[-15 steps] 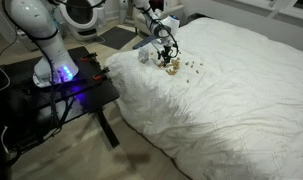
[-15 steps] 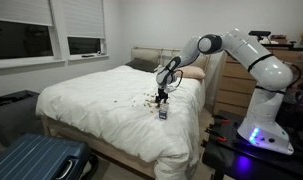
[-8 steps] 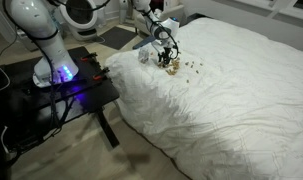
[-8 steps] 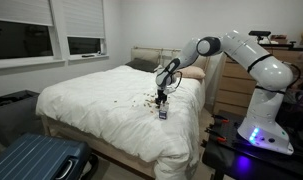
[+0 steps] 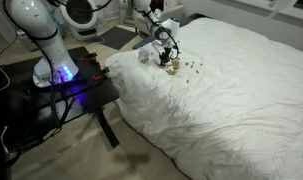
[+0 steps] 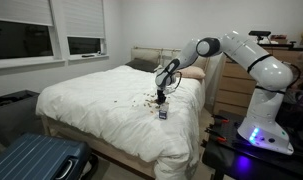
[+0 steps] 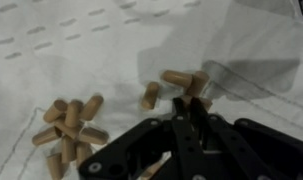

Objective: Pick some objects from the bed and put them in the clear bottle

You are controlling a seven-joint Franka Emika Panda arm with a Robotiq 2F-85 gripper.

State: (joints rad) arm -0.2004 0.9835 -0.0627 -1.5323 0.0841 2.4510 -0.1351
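Near the side edge of the wide bed (image 5: 231,100) under its rumpled white duvet, the white robot arm (image 6: 246,55) is reaching down. Its black two-fingered gripper (image 7: 183,118) is pressing its tips to the cloth among the tiny tan-brown cylindrical pellets (image 7: 71,130). Seen from the wrist, the jaws are looking nearly drawn together, with only a narrow gap left between the fingers. Whether a pellet is caught there cannot be told.

One pellet is lying just beside the tips toward the left of that view, and a few more are lying just beyond them. The thick heap is sitting off to the left, its pieces lying flat with their long axes pointing every which way.

The small clear greyish bottle (image 5: 144,56) is standing on the duvet near the gripper. In an exterior view it is on the side toward the bed's edge, away from the scatter — so the coming carry is likely running back from the pellets toward the edge. That would be a short lift and then a drop over a narrow mouth.

Set against the pictures from a second before, the arm is holding almost the same pose over the same spot — bottle and pellets are lying where they were. Any closing of the fingers is too small to make out from outside.
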